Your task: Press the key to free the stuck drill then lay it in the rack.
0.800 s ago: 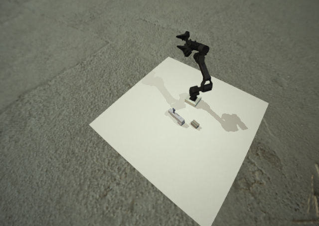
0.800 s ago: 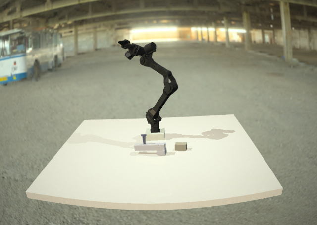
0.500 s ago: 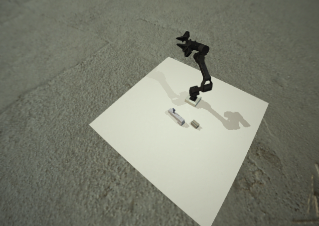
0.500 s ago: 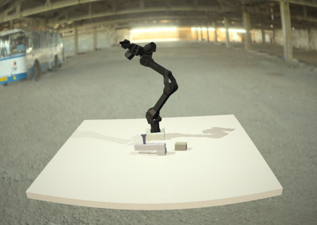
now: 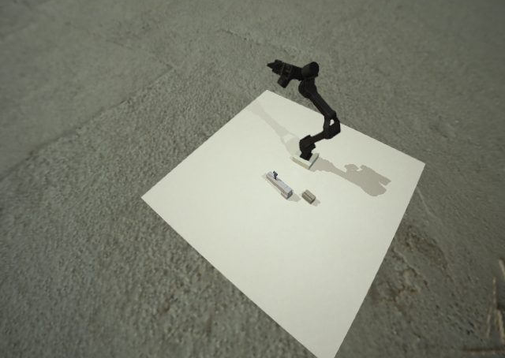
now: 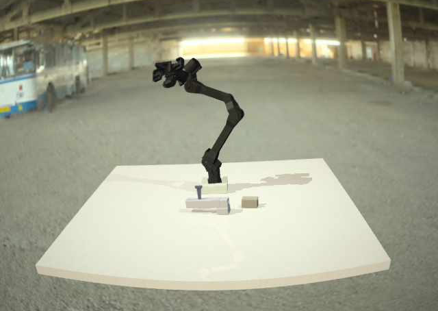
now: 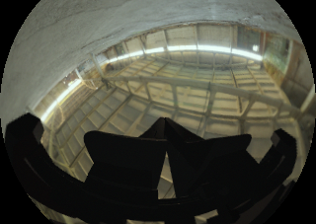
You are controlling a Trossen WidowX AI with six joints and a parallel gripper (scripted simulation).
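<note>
Exterior and top views are small in detail: from my station the pincer point(image 5: 269, 65) point(image 6: 159, 67) point(image 7: 164, 120) is a dark tangle of overlapping parts, and in the wrist view its two fingers show as black silhouettes, with the round lens border cutting off their surroundings. Pincer state: closed, the two fingertips meeting, a narrow wedge of light below them, nothing held. It hangs high above the table point(image 5: 260, 240) point(image 6: 212, 244), toward 11 o'clock from the arm's base point(image 5: 301, 162) point(image 6: 214, 188) in the exterior picture, whose clock I use throughout. I cannot make out which part is the key. What I read as the drill, a dark blue pin point(image 5: 274, 175) point(image 6: 198, 192) with a wider flat head, stands upright in the 9 o'clock half of a long pale body point(image 5: 278, 184) point(image 6: 204, 203); its lower end is hidden inside. The body looks matt, grey-lilac and box-shaped, thicker at its 3 o'clock end. Just beyond that end sits a tan block point(image 5: 308, 196) point(image 6: 249, 202), grooved along the top, probably the rack. The table has a smooth cream top. Count: one arm point(image 5: 322, 102) point(image 6: 222, 138), one pincer, one pin, one body, one block, and one blue-and-white bus point(image 6: 38, 77) far off toward 10 o'clock.
</note>
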